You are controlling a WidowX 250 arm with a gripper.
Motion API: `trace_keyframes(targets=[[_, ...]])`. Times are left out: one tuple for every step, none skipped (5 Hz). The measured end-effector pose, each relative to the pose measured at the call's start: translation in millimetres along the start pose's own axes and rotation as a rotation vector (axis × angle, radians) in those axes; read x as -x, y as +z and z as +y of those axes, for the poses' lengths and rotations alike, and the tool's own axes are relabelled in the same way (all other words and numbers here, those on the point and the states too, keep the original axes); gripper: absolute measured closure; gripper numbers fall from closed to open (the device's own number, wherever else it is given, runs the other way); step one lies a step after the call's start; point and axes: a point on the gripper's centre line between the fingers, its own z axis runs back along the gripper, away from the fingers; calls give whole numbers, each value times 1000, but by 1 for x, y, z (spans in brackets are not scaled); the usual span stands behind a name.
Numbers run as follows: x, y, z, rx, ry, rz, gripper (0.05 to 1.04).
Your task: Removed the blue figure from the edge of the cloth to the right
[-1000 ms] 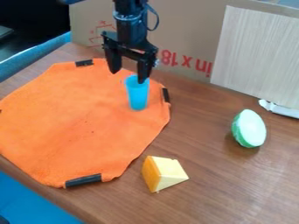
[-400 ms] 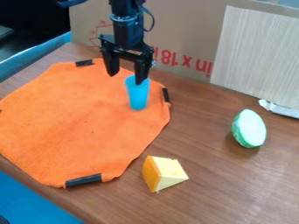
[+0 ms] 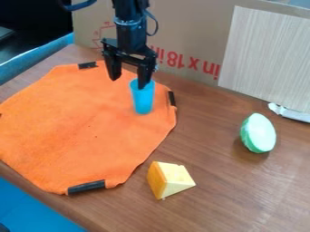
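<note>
Currently, in the camera view, a black robot arm (image 3: 130,27) coming down from the top edge of the frame, left of centre, with the tool (image 3: 128,82) hanging over the upper right part of an orange cloth (image 3: 72,129). Fingers of the tool spread apart and pointing down, with a gap between them. Just below, a blue cup (image 3: 143,102), upright on the cloth, near its right-hand margin, upper left of the frame's centre. One fingertip overlapping the cup's rim in the picture, the other off to the upper left; impossible to tell from this angle whether in contact with the cup or not.

Along the cloth's border, black strips: one (image 3: 87,65) at the top, one (image 3: 172,99) to the right of the cup and apart from it, one (image 3: 86,186) at the bottom. Under the cloth, a brown wooden worktop (image 3: 230,199), stretching to the right and bottom of the frame.

Below centre, just beside the cloth's lower right border, a yellow wedge (image 3: 168,180). Well apart from it, at the right of the frame, a pale green rounded piece (image 3: 259,132) with a flat face in view. Behind the worktop, brown cardboard (image 3: 194,27) with red print, and a pale wood-grain board (image 3: 266,54) at the upper right. At the lower left, a blue surface (image 3: 30,208).
</note>
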Motion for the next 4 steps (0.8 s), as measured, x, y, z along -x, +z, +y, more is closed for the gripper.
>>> trace_keyframes(targets=[[-3,-2,3,-23,-1,-13,83],[-2,-10,3,-25,-9,3,107],[-2,-16,4,-30,-3,5,376],[0,-22,1,-14,3,1,681]])
